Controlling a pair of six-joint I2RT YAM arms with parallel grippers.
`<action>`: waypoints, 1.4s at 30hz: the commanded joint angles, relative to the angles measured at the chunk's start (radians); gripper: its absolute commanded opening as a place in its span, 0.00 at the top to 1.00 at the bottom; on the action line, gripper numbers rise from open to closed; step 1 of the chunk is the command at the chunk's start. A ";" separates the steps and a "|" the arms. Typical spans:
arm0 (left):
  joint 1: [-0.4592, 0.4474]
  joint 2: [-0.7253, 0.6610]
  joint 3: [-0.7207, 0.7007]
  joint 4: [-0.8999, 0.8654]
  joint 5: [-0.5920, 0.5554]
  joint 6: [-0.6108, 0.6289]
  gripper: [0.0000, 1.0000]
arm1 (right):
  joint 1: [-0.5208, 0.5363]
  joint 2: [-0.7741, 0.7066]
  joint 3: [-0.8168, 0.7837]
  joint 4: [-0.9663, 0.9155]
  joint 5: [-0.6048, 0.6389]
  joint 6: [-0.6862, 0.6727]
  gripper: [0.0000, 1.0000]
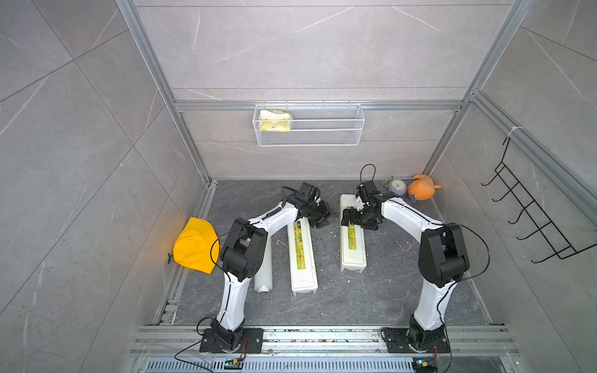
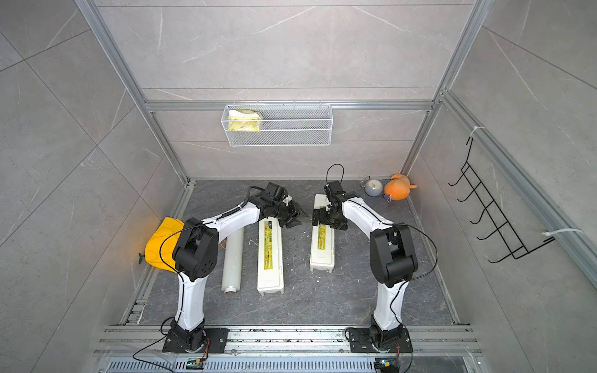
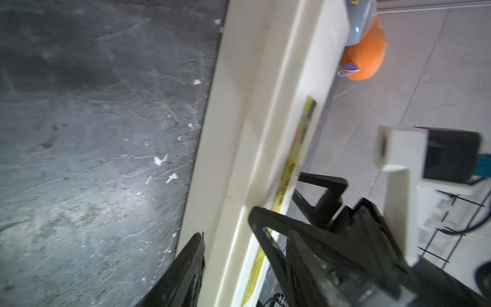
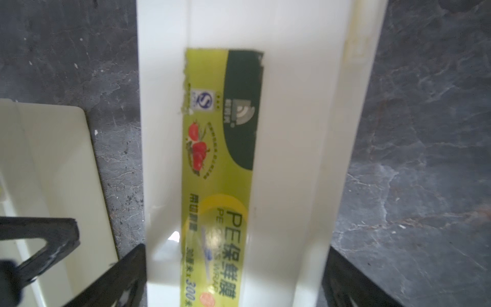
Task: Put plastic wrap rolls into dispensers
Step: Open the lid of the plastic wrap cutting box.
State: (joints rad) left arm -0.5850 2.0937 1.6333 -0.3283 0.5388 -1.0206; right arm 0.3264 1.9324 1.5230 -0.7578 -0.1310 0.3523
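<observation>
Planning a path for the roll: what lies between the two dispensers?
In both top views, only dark flecked floor separates the dispenser beside the loose plastic wrap roll from the other dispenser; the left claw hangs at the gap's far end.

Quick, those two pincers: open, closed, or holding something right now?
Left pincer: half open, holding nothing.
Right pincer: open, straddling a dispenser.
</observation>
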 commanded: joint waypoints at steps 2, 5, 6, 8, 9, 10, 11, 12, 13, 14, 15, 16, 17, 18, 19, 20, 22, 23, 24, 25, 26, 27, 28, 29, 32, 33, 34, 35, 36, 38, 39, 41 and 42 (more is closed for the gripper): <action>0.008 -0.032 0.002 -0.020 -0.020 0.040 0.50 | 0.022 0.048 0.024 -0.078 0.106 0.028 0.00; 0.008 -0.025 0.015 -0.024 -0.016 0.045 0.51 | 0.022 0.048 0.019 -0.082 0.120 0.038 0.00; 0.008 -0.022 0.018 -0.025 -0.014 0.045 0.51 | 0.022 0.047 0.015 -0.079 0.120 0.039 0.00; 0.011 -0.022 0.019 -0.020 -0.008 0.042 0.51 | 0.021 0.040 -0.001 -0.057 0.094 0.044 0.00; 0.012 -0.023 0.017 -0.009 -0.008 0.037 0.50 | 0.022 0.034 -0.005 -0.049 0.078 0.045 0.00; 0.011 -0.023 0.014 -0.004 -0.008 0.033 0.50 | 0.022 0.028 -0.007 -0.043 0.065 0.046 0.00; 0.013 -0.020 0.016 0.002 -0.007 0.030 0.50 | 0.022 0.021 -0.009 -0.037 0.051 0.046 0.00; 0.012 -0.015 0.019 0.004 -0.001 0.028 0.50 | 0.022 0.014 -0.008 -0.034 0.039 0.046 0.00; 0.012 -0.010 0.023 0.005 0.004 0.025 0.50 | 0.021 0.005 -0.007 -0.033 0.026 0.044 0.01; 0.012 -0.008 0.025 0.006 0.008 0.024 0.50 | 0.022 -0.003 -0.008 -0.030 0.018 0.043 0.01; 0.012 -0.007 0.025 0.006 0.008 0.024 0.50 | 0.020 -0.010 -0.011 -0.026 0.007 0.043 0.01; 0.012 -0.008 0.025 0.007 0.006 0.024 0.50 | 0.017 -0.016 -0.014 -0.021 -0.008 0.043 0.02; 0.012 -0.009 0.025 0.009 0.005 0.024 0.50 | 0.014 -0.022 -0.021 -0.014 -0.024 0.045 0.03; 0.013 -0.008 0.026 0.009 0.005 0.024 0.50 | 0.011 -0.029 -0.027 -0.007 -0.039 0.049 0.03; 0.012 -0.003 0.028 0.010 0.007 0.024 0.50 | 0.010 -0.035 -0.033 0.001 -0.057 0.052 0.04; 0.013 0.004 0.031 0.014 0.011 0.020 0.50 | 0.008 -0.040 -0.036 0.007 -0.072 0.054 0.04; 0.012 0.016 0.029 0.021 0.019 0.011 0.50 | 0.006 -0.047 -0.038 0.008 -0.085 0.056 0.05; 0.010 0.020 0.027 0.029 0.023 0.005 0.50 | 0.007 -0.050 -0.038 0.006 -0.089 0.056 0.06; 0.011 0.024 0.027 0.035 0.025 0.002 0.50 | 0.005 -0.055 -0.038 0.006 -0.093 0.054 0.06; 0.010 0.030 0.029 0.038 0.028 0.001 0.50 | 0.005 -0.060 -0.038 0.005 -0.099 0.053 0.07; 0.009 0.036 0.034 0.041 0.031 -0.001 0.50 | 0.003 -0.064 -0.036 0.006 -0.109 0.054 0.06; 0.008 0.046 0.041 0.044 0.036 -0.001 0.50 | 0.001 -0.068 -0.036 0.008 -0.119 0.054 0.07; 0.006 0.060 0.056 0.047 0.048 -0.004 0.49 | 0.001 -0.073 -0.038 0.010 -0.131 0.056 0.06; 0.003 0.072 0.071 0.048 0.057 -0.004 0.49 | -0.001 -0.078 -0.039 0.015 -0.141 0.056 0.06; -0.008 0.107 0.106 0.057 0.085 -0.014 0.47 | -0.012 -0.094 -0.051 0.038 -0.192 0.064 0.06; -0.014 0.114 0.109 0.061 0.086 -0.019 0.47 | -0.017 -0.100 -0.057 0.049 -0.221 0.069 0.06; -0.016 0.118 0.109 0.064 0.087 -0.022 0.47 | -0.023 -0.105 -0.066 0.061 -0.248 0.075 0.06; -0.018 0.123 0.111 0.067 0.086 -0.025 0.46 | -0.031 -0.112 -0.077 0.079 -0.279 0.083 0.06; -0.020 0.128 0.111 0.070 0.088 -0.028 0.46 | -0.036 -0.118 -0.087 0.094 -0.301 0.090 0.06; -0.022 0.142 0.112 0.079 0.095 -0.036 0.46 | -0.047 -0.129 -0.100 0.118 -0.342 0.096 0.06; -0.022 0.150 0.115 0.083 0.100 -0.040 0.46 | -0.050 -0.132 -0.104 0.123 -0.351 0.096 0.06; -0.026 0.162 0.115 0.109 0.119 -0.053 0.45 | -0.052 -0.136 -0.104 0.119 -0.359 0.086 0.06; -0.028 0.167 0.114 0.125 0.133 -0.061 0.44 | -0.052 -0.138 -0.102 0.115 -0.360 0.079 0.05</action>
State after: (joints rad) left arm -0.6075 2.2383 1.7145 -0.2600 0.6147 -1.0519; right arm 0.2718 1.8584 1.4128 -0.6819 -0.3798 0.4191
